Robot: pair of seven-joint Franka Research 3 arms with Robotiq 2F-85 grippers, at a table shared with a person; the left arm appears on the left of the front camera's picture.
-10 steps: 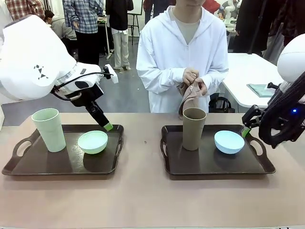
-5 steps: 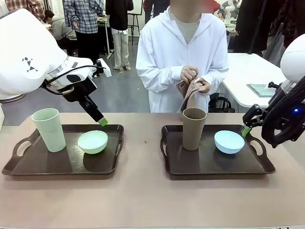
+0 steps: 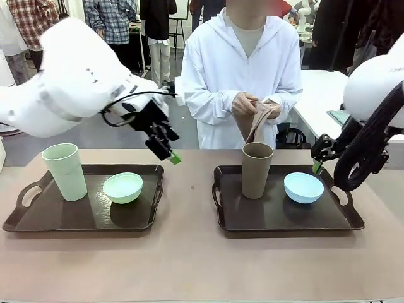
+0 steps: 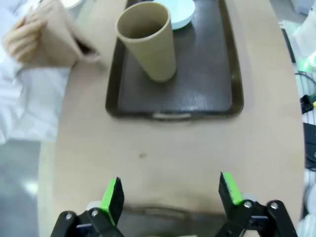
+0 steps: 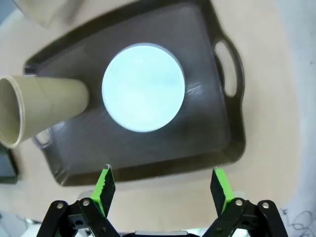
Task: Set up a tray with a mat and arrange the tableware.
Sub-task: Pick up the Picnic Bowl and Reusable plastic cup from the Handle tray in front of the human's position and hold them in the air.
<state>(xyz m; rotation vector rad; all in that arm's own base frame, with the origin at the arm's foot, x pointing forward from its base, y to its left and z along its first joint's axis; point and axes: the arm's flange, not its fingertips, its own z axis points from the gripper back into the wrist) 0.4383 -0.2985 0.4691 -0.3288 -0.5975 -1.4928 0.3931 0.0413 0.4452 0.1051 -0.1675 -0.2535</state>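
Note:
Two dark trays lie on the table. The left tray (image 3: 82,227) holds the pale green cup (image 3: 65,172) and the pale green bowl (image 3: 122,187). On the right tray (image 3: 278,226) stand the brown cup (image 3: 257,169) and the light blue bowl (image 3: 303,187). The person behind the table holds a folded brownish mat (image 3: 257,120) in both hands, above the brown cup. My left gripper (image 3: 172,156) hangs open over the gap between the trays, near the left tray's far right corner. My right gripper (image 3: 317,165) is open just behind the blue bowl. In the right wrist view the blue bowl (image 5: 143,88) lies straight ahead.
The left wrist view looks across bare tabletop (image 4: 168,148) at the right tray (image 4: 173,106), with the brown cup (image 4: 148,40) and the person's hands with the mat (image 4: 54,34). Each tray has handle cut-outs (image 3: 26,194). Another white table (image 3: 328,95) stands behind at the right.
My left gripper has swung right from over the left tray's back edge toward the table's middle. The right gripper has moved slightly left. The person's hands have shifted on the mat.

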